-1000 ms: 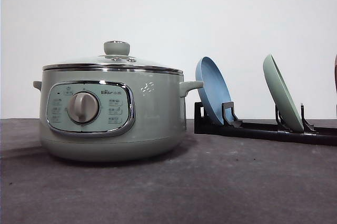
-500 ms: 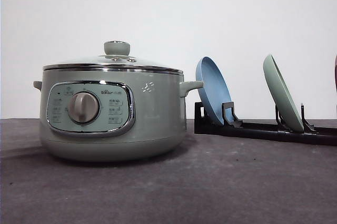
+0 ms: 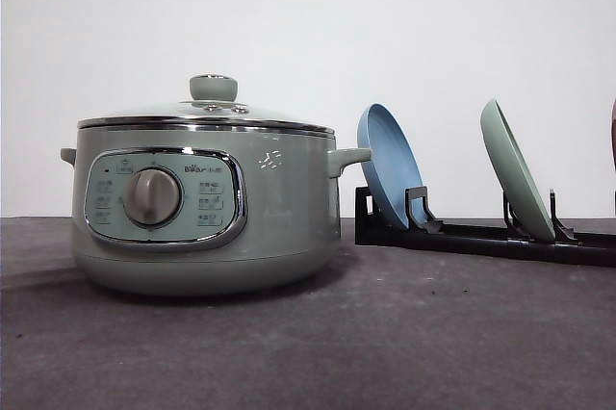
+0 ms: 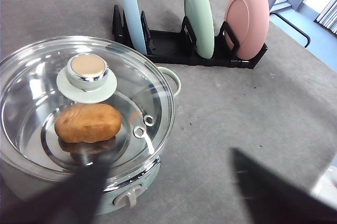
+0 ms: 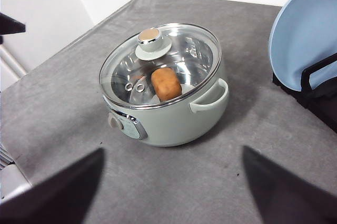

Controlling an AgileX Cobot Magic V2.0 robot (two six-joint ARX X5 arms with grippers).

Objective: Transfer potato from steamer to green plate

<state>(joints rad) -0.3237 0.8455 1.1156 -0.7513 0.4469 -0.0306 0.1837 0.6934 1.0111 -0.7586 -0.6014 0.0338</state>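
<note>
Two grippers are hanging above the table with their fingers spread wide and nothing between them: the left gripper (image 4: 168, 192) is showing as two dark blurred fingers, one over the steamer's near side and one over bare table beside it, the right gripper (image 5: 174, 192) likewise over bare grey table (image 5: 200, 182) in front of the pot. Nearest in the front view, the steamer (image 3: 207, 208) is sitting on the table with its dial facing the camera and its glass lid (image 4: 84, 103) closed, the green knob (image 4: 87, 71) standing at the lid's centre. The potato (image 4: 88, 122) is lying inside the pot, under the glass, just beside the knob and on the control-panel side of it. Its long axis is lying flat, running roughly parallel to the pot's front panel, one blunt end toward the side handle (image 5: 210, 98) and the other away from it.

Farther back, the black rack (image 3: 481, 235) is holding the plates on edge: a blue plate (image 3: 390, 165) closest to the pot, then the green plate (image 3: 515, 169), then a pink plate (image 4: 246, 19) beyond it.

The lid is likely the first trouble: with it still on, the potato cannot be reached, and a poor pinch on the small smooth knob could let the glass slip or drag the pot. The green plate is leaning in its slot, so a careless pull could knock its neighbours. The smooth oval potato, if gripped across its ends instead of its narrow waist, may squirt free.
</note>
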